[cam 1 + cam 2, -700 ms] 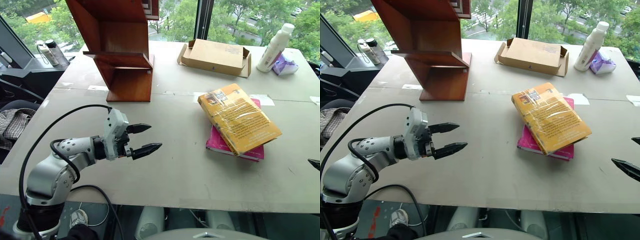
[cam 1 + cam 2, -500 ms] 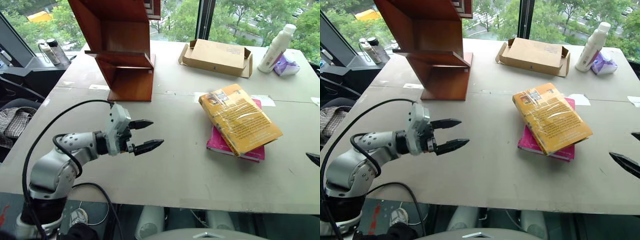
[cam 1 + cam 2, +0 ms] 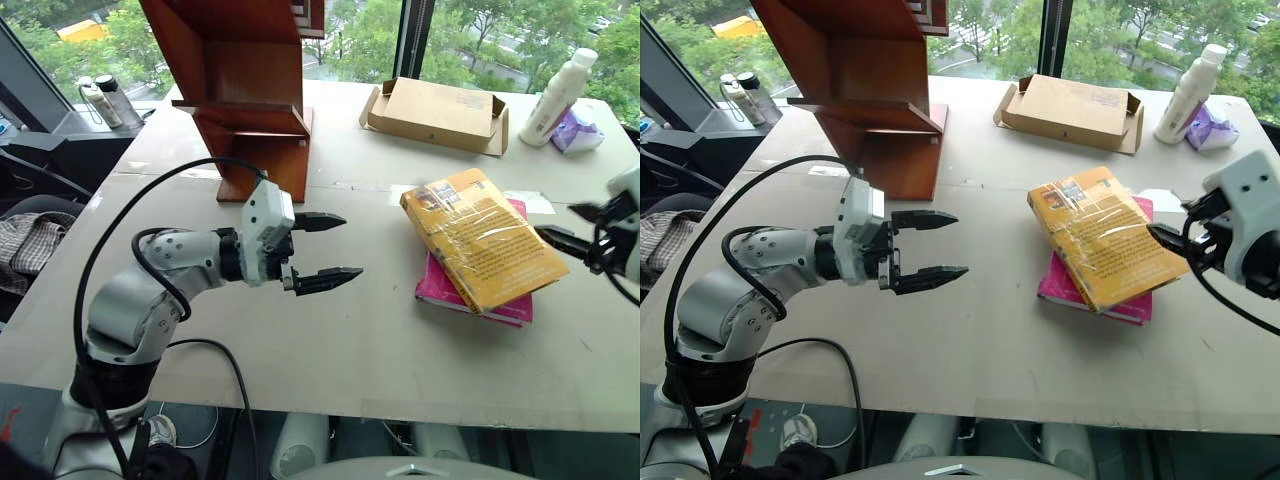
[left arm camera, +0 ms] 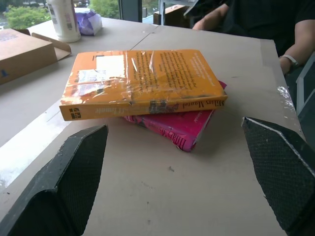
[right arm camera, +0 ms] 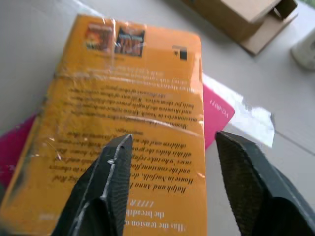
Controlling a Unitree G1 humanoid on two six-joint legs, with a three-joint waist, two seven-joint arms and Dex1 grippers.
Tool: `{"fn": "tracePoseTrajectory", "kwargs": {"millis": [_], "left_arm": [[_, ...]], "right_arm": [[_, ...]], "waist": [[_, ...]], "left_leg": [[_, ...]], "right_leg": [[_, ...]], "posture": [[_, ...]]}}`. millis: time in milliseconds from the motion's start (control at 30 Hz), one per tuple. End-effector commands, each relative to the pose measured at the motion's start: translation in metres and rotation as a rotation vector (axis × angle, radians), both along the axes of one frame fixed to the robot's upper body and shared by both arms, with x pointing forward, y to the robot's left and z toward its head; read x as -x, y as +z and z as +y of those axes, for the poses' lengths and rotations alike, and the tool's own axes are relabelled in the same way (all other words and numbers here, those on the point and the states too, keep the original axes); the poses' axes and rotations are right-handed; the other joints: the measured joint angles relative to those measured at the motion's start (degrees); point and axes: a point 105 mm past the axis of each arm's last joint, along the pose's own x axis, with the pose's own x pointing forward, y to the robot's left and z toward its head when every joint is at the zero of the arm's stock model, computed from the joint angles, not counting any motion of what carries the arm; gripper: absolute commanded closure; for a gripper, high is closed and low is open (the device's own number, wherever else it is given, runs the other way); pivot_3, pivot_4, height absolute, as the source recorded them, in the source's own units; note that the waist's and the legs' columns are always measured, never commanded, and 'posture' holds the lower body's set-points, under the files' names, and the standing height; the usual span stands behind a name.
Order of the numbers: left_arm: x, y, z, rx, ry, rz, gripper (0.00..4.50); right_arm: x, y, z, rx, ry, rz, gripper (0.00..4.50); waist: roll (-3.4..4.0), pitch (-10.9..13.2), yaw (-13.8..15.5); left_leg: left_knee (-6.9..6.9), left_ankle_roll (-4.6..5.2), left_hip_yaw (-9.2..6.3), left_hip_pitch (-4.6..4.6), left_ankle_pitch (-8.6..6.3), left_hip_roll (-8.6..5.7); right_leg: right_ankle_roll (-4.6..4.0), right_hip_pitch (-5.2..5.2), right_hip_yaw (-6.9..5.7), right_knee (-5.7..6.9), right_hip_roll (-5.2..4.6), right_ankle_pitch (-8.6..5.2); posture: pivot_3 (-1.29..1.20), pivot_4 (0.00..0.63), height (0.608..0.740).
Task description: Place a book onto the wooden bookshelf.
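The book (image 3: 480,250), stiff but slick in its wrap, wants pinching at its overhanging edge; both the left hand (image 3: 325,247) and the right hand (image 3: 1172,240) gape empty.

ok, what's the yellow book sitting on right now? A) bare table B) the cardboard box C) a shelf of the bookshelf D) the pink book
D: the yellow book lies flat across the pink book, whose edges stick out from under it on the table, apart from the cardboard box and the bookshelf.

Yellow-orange book (image 3: 483,250); magenta-pink book (image 3: 440,285); reddish-brown bookshelf (image 3: 245,80); black claws.
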Motion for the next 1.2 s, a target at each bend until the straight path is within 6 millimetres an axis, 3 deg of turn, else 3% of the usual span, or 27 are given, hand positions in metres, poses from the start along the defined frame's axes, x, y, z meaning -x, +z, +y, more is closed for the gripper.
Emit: {"fn": "tracePoseTrajectory", "kwargs": {"millis": [33,67,100,300,600,867,1200], "left_arm": [[0.009,0.015,-0.006,0.011,-0.035,-0.065,0.03],[0.009,0.015,-0.006,0.013,-0.035,-0.066,0.03],[0.011,0.016,-0.008,0.013,-0.041,-0.067,0.03],[0.016,0.015,-0.012,0.033,-0.044,-0.061,0.03],[0.022,0.010,-0.020,0.064,-0.042,-0.045,0.03],[0.022,0.007,-0.023,0.075,-0.040,-0.040,0.03],[0.016,-0.006,-0.013,0.059,0.007,-0.014,0.03]], "right_arm": [[-0.014,0.011,-0.006,0.069,-0.081,-0.055,3.72],[-0.018,0.011,-0.007,0.082,-0.093,-0.051,4.26],[-0.020,0.011,-0.008,0.104,-0.103,-0.046,4.46],[-0.033,0.002,-0.014,0.150,-0.123,0.001,4.46],[-0.058,-0.025,-0.038,0.243,-0.173,0.068,4.46],[-0.069,-0.044,-0.023,0.195,-0.105,0.114,4.46],[-0.068,-0.043,0.015,0.145,0.007,0.079,4.46]], "waist": [[0.00,0.0,-0.3],[0.00,0.0,-0.4],[0.00,0.0,-0.4],[0.00,0.0,-0.3],[0.00,0.0,-0.3],[0.00,0.0,-0.3],[0.00,0.0,-0.4]], "left_leg": [[0.00,-0.09,0.07,0.01,0.06,-0.02],[0.00,-0.09,0.11,0.03,0.06,-0.02],[0.00,-0.08,0.14,0.04,0.06,-0.02],[-0.02,0.00,0.08,0.08,0.01,0.01],[0.05,0.10,0.14,0.14,-0.04,0.00],[0.05,-0.06,0.13,0.13,0.06,0.01],[0.05,-0.09,0.12,0.14,0.07,0.03]], "right_leg": [[0.06,-0.03,-0.01,0.00,0.01,-0.02],[0.10,-0.02,-0.02,0.00,0.04,-0.04],[0.12,-0.02,-0.01,0.00,0.06,-0.05],[0.13,-0.01,-0.09,0.06,0.11,-0.06],[0.14,-0.01,-0.03,0.12,0.15,-0.04],[0.36,0.00,-0.03,0.13,0.19,0.08],[0.36,0.00,-0.04,0.14,0.20,0.09]], "posture": [[0.00,0.150,0.733],[0.00,0.150,0.733],[0.00,0.150,0.733],[0.00,0.150,0.733],[0.00,0.150,0.733],[0.00,0.150,0.733],[0.00,0.150,0.733]]}}
